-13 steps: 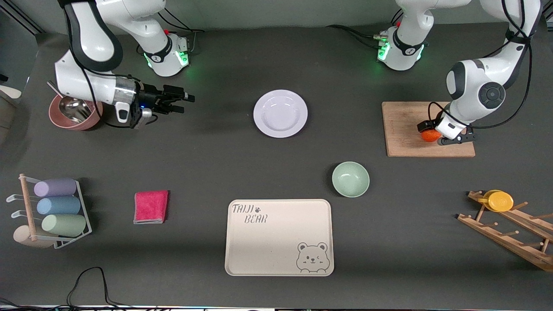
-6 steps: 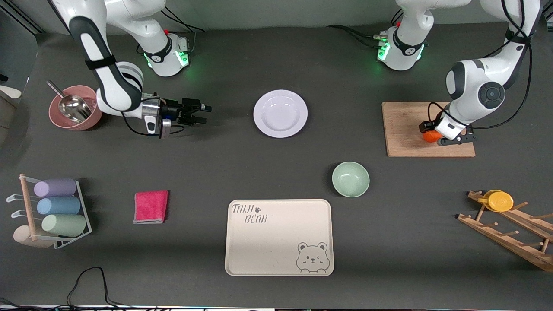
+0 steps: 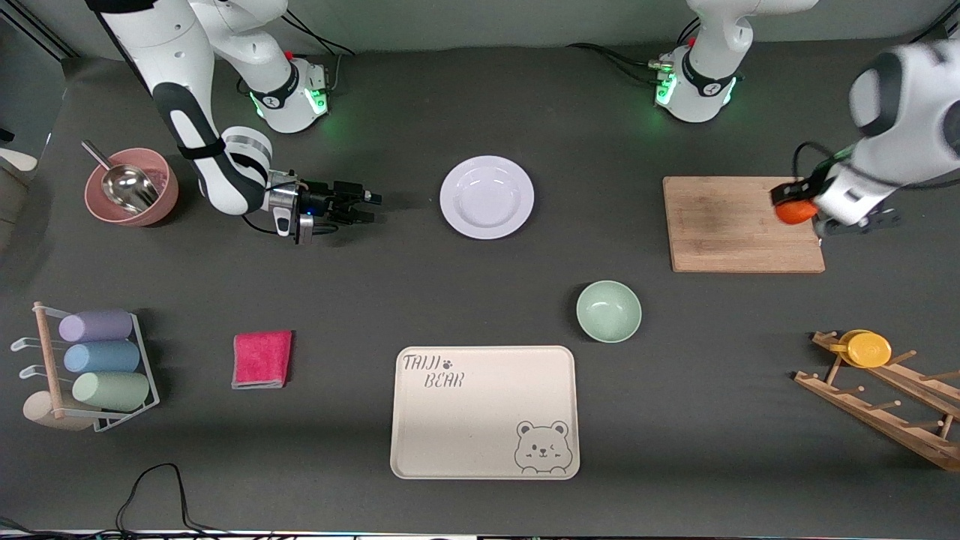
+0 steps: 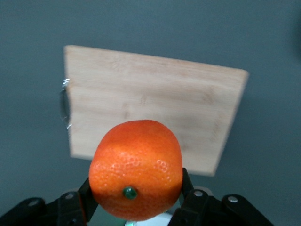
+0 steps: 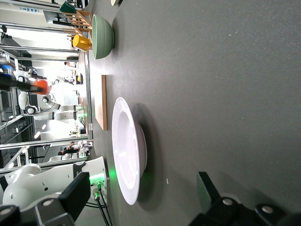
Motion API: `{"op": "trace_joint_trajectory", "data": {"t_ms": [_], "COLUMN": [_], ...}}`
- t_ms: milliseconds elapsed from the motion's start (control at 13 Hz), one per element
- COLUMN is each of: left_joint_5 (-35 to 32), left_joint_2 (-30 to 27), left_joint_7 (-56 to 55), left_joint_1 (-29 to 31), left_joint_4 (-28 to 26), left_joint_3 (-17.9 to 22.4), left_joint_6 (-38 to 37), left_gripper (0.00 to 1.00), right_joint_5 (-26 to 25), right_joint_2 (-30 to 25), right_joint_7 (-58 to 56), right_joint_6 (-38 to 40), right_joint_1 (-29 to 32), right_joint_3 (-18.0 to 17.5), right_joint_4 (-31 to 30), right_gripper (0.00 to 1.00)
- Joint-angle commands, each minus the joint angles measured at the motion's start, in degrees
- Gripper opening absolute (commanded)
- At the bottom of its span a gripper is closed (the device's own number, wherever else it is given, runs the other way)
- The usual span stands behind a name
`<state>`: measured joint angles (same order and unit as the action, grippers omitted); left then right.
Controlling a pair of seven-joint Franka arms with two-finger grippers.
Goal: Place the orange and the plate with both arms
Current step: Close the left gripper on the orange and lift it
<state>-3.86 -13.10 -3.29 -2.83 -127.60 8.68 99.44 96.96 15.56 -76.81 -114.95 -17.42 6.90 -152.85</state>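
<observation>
The orange is held in my left gripper, lifted above the edge of the wooden cutting board at the left arm's end. In the left wrist view the orange sits between the fingers, with the board below. The pale-lavender plate lies flat mid-table. My right gripper is open and low over the table, level with the plate, toward the right arm's end from it. The right wrist view shows the plate ahead between the open fingers.
A pale-green bowl and a cream bear tray lie nearer the front camera. A pink bowl with a metal scoop, a cup rack, a red cloth and a wooden rack with a yellow mug stand around.
My left gripper has lifted the orange off the cutting board and moved it toward the board's outer edge. My right gripper has come down toward the table and a little toward the plate.
</observation>
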Motion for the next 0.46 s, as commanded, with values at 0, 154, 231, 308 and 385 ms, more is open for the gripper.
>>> {"op": "trace_joint_trajectory", "data": {"t_ms": [0, 154, 231, 308, 385], "left_joint_5": [-0.7, -0.4, 0.0, 0.3, 1.0], "left_joint_2": [1.1, 1.5, 1.7, 1.8, 1.9], "left_joint_7": [-1.3, -1.4, -1.5, -3.2, -7.1], "left_joint_1": [-0.6, -0.8, -0.7, -0.7, -0.8], "left_joint_4": [17.2, 25.0, 26.7, 27.0, 27.0], "left_joint_3": [-1.6, -2.8, -4.2, -5.9, -8.5], "left_joint_6": [-18.6, -25.8, -27.3, -27.3, -26.9], "left_gripper": [0.00, 0.00, 0.00, 0.00, 0.00], "right_joint_5": [2.4, 2.4, 2.4, 2.4, 2.4], "right_joint_2": [2.4, 3.0, 3.2, 3.2, 3.3], "right_joint_7": [-2.4, -2.8, -2.8, -2.8, -2.7], "right_joint_6": [0.5, 0.6, 0.6, 0.6, 0.6], "right_joint_1": [-0.8, -0.9, -0.9, -0.9, -0.9], "right_joint_3": [-0.1, -0.1, -0.1, -0.1, -0.1], "right_joint_4": [1.7, 1.9, 1.9, 1.9, 1.9], "right_gripper": [1.00, 1.00, 1.00, 1.00, 1.00]}}
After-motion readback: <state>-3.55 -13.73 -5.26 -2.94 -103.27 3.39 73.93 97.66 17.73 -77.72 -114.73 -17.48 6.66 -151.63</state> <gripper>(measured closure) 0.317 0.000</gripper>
